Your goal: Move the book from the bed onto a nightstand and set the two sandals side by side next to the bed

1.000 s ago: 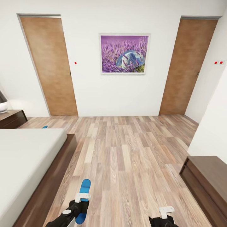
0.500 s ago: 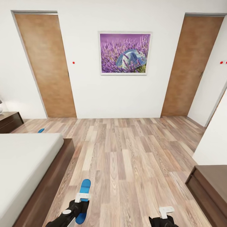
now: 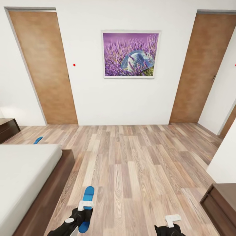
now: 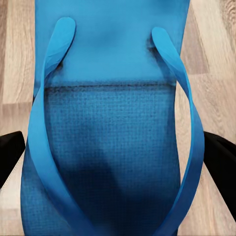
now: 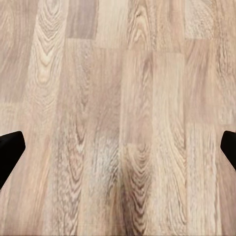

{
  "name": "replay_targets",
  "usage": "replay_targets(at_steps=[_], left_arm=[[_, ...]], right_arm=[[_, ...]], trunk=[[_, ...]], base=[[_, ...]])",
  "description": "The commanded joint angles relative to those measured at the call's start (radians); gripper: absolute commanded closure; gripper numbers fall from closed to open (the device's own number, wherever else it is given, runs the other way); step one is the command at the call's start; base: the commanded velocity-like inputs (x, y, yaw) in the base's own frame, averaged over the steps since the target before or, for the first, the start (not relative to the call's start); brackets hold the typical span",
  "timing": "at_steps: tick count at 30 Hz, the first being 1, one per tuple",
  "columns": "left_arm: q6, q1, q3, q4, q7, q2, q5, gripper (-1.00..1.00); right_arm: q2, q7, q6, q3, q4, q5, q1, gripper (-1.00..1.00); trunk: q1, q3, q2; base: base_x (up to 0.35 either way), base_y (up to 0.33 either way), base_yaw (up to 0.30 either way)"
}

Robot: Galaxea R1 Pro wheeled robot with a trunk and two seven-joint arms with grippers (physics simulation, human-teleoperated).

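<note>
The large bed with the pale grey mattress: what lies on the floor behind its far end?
A bright blue sandal lies on the wood-plank floor beyond the bed. Most of it shows; the mattress edge covers little or none of it.

You face a white wall [image 3: 98, 98] with a lavender picture [image 3: 131, 54] at its middle.
Left and right of that picture you see two wooden doors [image 3: 44, 67], each reaching the floor. Below the picture, light brown plank flooring [image 3: 131, 170] runs toward you. Far right of the picture, low down, sits a dark brown cabinet [image 3: 221, 205] against a white wall corner.
</note>
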Motion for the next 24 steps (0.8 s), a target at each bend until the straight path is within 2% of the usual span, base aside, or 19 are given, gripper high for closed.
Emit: replay_targets(at_steps=[1, 24], left_arm=[[-0.004, -0.001, -0.004, 0.001, 0.001, 0.0, -0.002, 1.0], [-0.005, -0.001, -0.004, 0.001, 0.001, -0.001, -0.002, 1.0]], right_arm=[[-0.001, 0.001, 0.006, 0.003, -0.002, 0.002, 0.0, -1.0], [0.001, 0.001, 0.006, 0.004, -0.002, 0.002, 0.0, -1.0]], trunk=[[0.001, -0.001, 0.0], [0.001, -0.001, 0.0]], base=[[0.339, 0.0, 0.0], [0.339, 0.0, 0.0]])
